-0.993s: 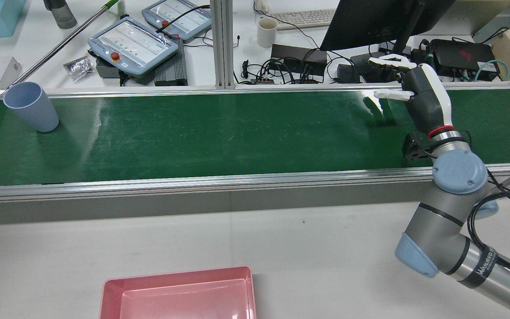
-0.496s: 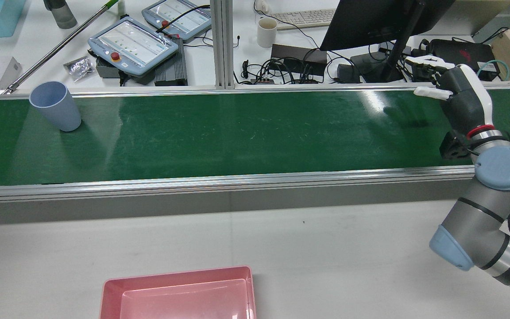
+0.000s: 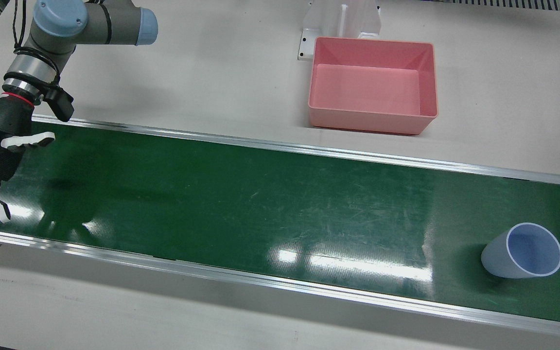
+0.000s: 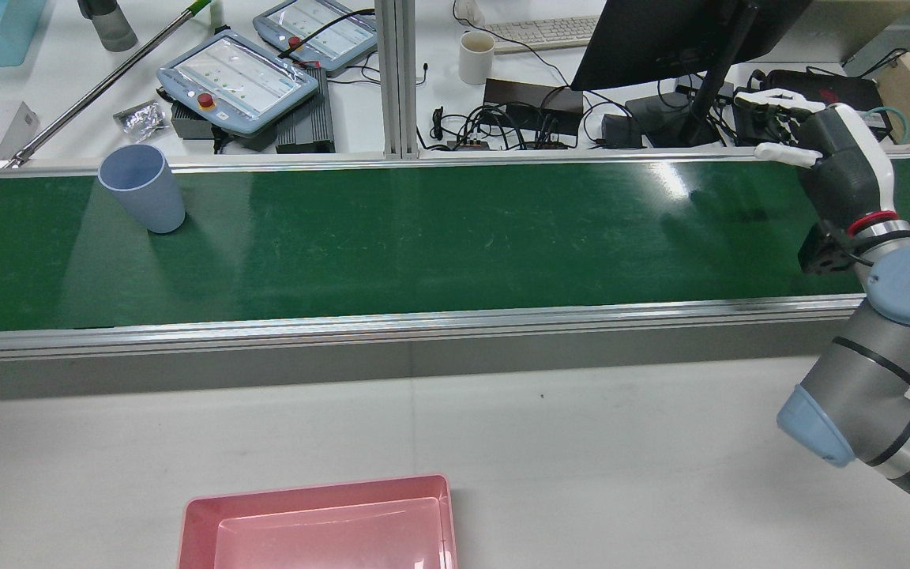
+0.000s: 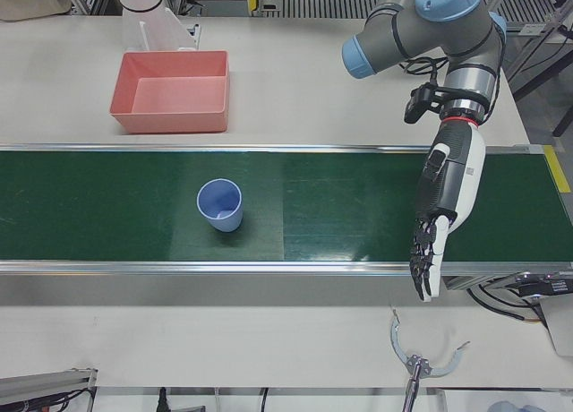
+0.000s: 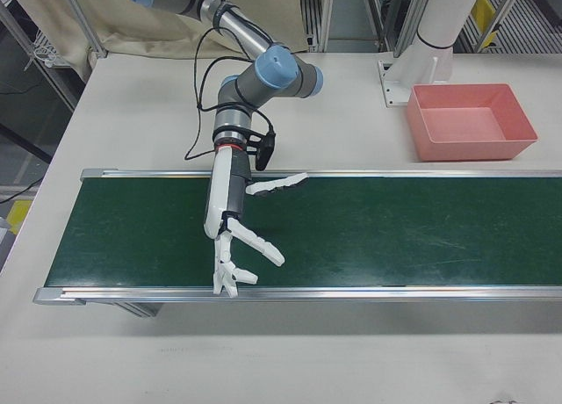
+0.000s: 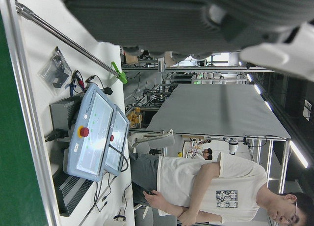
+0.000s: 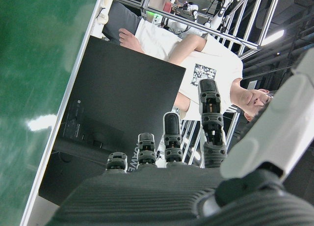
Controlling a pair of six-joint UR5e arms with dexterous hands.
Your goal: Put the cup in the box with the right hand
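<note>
**Both hands empty, cup out of reach**

My right hand's fingers (image 6: 255,244) are spread, holding nothing. The right hand (image 6: 226,224) hangs over the belt's (image 4: 455,237) end. My left hand (image 5: 445,206) is likewise splayed and empty. The cup (image 4: 143,188) stands upright on the belt, well apart. The pink box (image 3: 367,119) sits beside the belt.

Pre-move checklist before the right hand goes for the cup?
1. Right hand free: ok, open, holding nothing.
2. Cup graspable: ok, upright on the belt, mouth up.
3. Cup near the right hand: not ok, they are at opposite ends of the belt in the rear view.
4. Box ready: ok, empty, beside the belt.
5. Left hand clear: ok, open, well apart from the cup.
6. Belt stopped: not ok, it is running.
</note>
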